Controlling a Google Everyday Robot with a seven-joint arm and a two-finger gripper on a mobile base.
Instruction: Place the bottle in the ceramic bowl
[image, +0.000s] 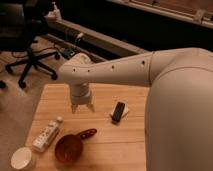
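Observation:
The bottle (47, 134) is small, slim and white with a white cap and a pale printed label. It lies on its side on the wooden table (115, 145), near the left edge. The ceramic bowl (69, 148) is round, glossy reddish-brown, with a short dark-red handle pointing up-right. It sits just right of the bottle. My gripper (82, 107) hangs from the white arm above the table, behind the bowl and to the upper right of the bottle. It is apart from both and holds nothing.
A black rectangular block (118, 111) lies on the table right of the gripper. A small white round cup (22, 158) stands at the front left corner. An office chair (27, 55) stands on the floor beyond the table's left side. My white arm fills the right.

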